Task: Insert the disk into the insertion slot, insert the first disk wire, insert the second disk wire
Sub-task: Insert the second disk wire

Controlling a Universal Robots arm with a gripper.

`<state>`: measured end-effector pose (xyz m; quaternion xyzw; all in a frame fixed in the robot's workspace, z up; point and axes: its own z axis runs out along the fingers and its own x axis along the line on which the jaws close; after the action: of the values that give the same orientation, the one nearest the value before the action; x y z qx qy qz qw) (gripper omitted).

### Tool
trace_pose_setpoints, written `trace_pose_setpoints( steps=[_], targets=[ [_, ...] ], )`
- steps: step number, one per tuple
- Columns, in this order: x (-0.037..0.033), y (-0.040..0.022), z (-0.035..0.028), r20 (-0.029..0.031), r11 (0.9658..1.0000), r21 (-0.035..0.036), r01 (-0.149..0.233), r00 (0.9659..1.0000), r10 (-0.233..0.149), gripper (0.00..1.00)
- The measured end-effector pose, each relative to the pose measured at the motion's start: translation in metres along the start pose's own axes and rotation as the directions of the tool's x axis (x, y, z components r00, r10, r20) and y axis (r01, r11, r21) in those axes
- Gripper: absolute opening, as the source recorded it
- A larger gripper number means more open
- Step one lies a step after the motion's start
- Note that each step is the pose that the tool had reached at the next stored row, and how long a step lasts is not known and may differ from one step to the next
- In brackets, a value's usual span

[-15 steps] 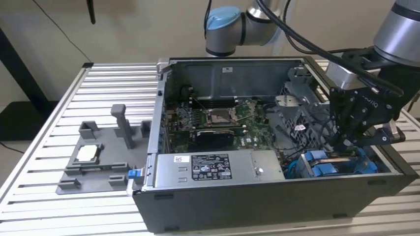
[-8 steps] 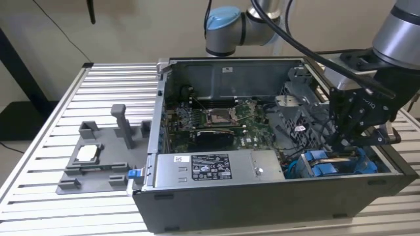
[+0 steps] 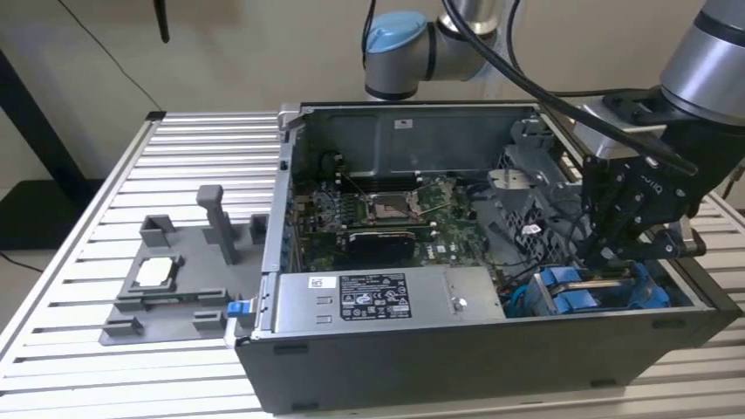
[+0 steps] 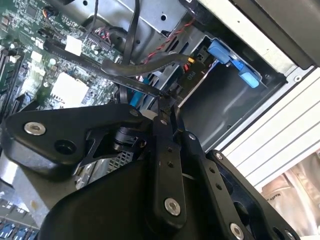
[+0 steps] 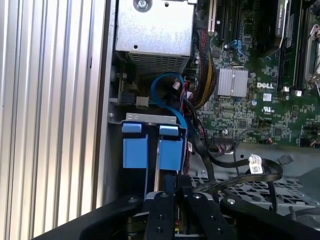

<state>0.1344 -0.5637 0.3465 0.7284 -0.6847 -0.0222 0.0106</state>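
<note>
Tool (image 3: 615,255) pinches a black cable (image 4: 145,65) above the blue-framed disk (image 3: 594,292); loose wires (image 5: 200,85) crowd alongside.

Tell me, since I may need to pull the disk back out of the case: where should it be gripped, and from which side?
Probably by the blue end tabs of the disk, coming from above through the case's open top. The disk sits in the insertion slot, so metal walls surround its flat faces; the tabs stay exposed, facing the gripper above.
</note>
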Motion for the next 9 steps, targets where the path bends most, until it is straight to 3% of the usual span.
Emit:
trace_pose_setpoints(
  steps=[3,5,9],
  targets=[
    [0.0007,-0.0026,0.0003,0.0088,0.9997,-0.0233,0.0,1.0,0.0,0.16],
    [0.0015,-0.0049,0.0006,0.0127,0.9996,-0.028,0.0,0.9999,0.0,0.16],
    [0.0032,-0.0079,0.0021,0.0149,0.9993,-0.0365,0.0,0.9999,0.0,0.16]
  ],
)
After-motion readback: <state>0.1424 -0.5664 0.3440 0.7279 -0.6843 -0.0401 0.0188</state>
